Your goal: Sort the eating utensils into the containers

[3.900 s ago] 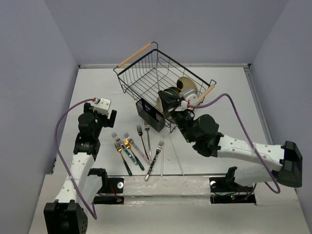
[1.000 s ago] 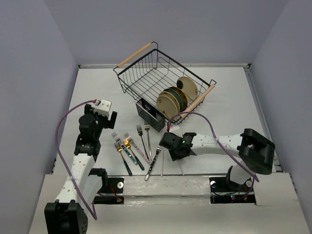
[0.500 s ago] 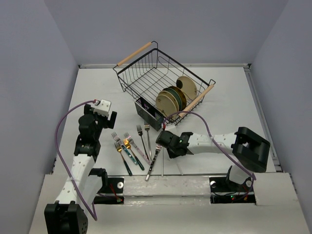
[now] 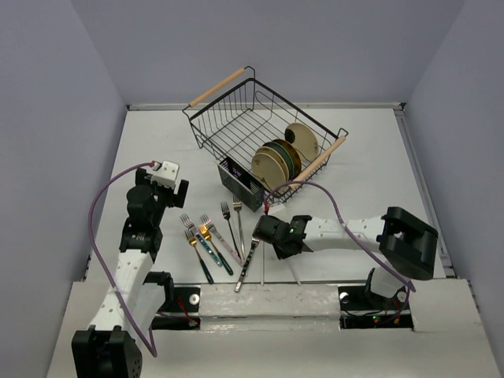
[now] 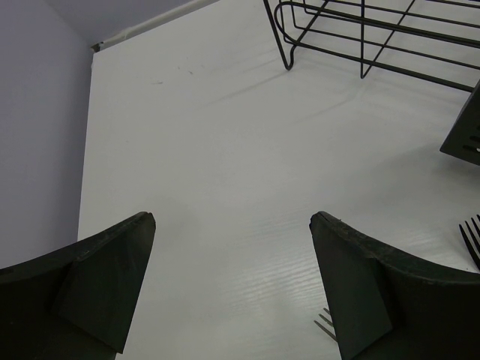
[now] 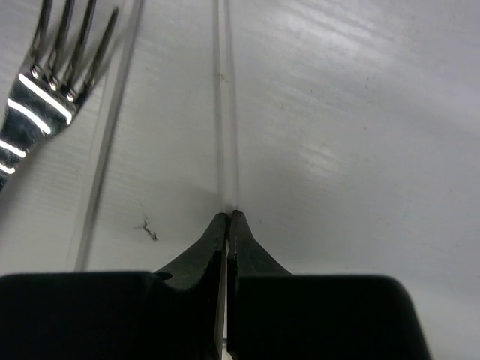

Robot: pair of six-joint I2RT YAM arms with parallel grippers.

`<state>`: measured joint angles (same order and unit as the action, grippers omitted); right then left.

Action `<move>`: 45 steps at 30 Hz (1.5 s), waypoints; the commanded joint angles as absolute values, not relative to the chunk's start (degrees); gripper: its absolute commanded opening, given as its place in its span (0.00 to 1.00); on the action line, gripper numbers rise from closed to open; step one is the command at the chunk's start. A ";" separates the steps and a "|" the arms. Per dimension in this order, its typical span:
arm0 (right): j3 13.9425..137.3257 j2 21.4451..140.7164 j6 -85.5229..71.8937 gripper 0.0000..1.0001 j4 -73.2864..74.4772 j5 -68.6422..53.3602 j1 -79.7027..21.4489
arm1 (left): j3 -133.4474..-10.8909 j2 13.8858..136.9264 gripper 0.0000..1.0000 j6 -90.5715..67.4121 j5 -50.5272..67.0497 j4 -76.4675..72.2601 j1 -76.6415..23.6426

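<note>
Several forks [image 4: 209,236] lie side by side on the white table in front of the arms; the rightmost is a silver fork [image 4: 250,260] with a black-patterned handle. Its head shows at the upper left of the right wrist view [image 6: 45,82]. My right gripper [image 4: 261,234] is low over the table just right of that fork's tines, jaws shut on a thin clear stick. The small black caddy [image 4: 240,185] stands against the basket's near side. My left gripper [image 4: 161,197] is open and empty [image 5: 232,219], left of the forks; fork tines [image 5: 324,324] show by its right finger.
A big black wire basket [image 4: 236,126] with wooden handles sits at the back centre, holding upright plates [image 4: 279,161]. Its wire [image 5: 360,37] and the caddy's corner [image 5: 465,135] show in the left wrist view. The thin clear stick runs ahead of the right jaws.
My right arm came down from the caddy to the table beside the silver fork, then edged slightly left. The left arm has not moved.
</note>
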<state>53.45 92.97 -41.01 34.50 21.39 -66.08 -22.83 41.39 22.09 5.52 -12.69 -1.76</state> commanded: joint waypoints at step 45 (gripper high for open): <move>54.23 87.45 23.92 0.00 -66.45 37.44 -62.32 | -21.71 40.87 0.99 23.20 3.69 -16.17 -1.32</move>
